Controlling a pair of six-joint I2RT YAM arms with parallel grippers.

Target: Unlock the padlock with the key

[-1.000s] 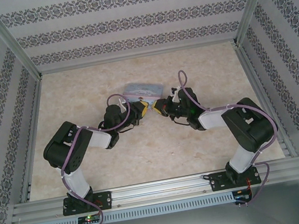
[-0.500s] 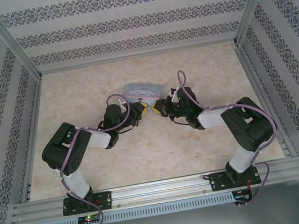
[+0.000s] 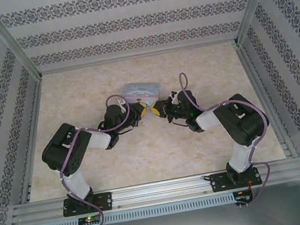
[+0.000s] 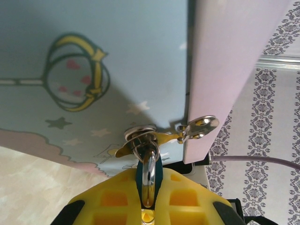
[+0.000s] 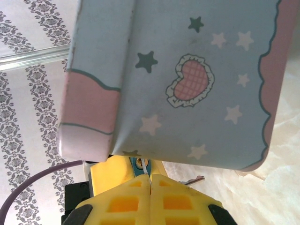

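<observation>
The padlock (image 4: 149, 177) has a blue body and a silvery shackle hooked through the clasp (image 4: 140, 133) of the light-blue cartoon tin (image 4: 93, 56). My left gripper (image 4: 148, 197) is shut on the padlock's body, its yellow fingers (image 4: 112, 199) on either side. In the right wrist view, my right gripper (image 5: 150, 180) is shut on the thin grey key (image 5: 146, 169). The key's tip sits at the keyhole in the padlock's (image 5: 137, 163) blue underside. From above, the left gripper (image 3: 145, 109) and the right gripper (image 3: 159, 108) meet tip to tip at the tin's (image 3: 140, 91) near edge.
The tin lies on the beige table (image 3: 145, 153), with patterned walls (image 3: 124, 22) on three sides and metal rails along the edges. A silvery hinge tab (image 4: 201, 126) sticks out at the tin's corner. A small silvery piece (image 5: 194, 180) shows beyond my right finger.
The right arm's elbow has swung left and its gripper has pushed in closer to the left one. The tin has shifted slightly left. The left arm has barely moved.
</observation>
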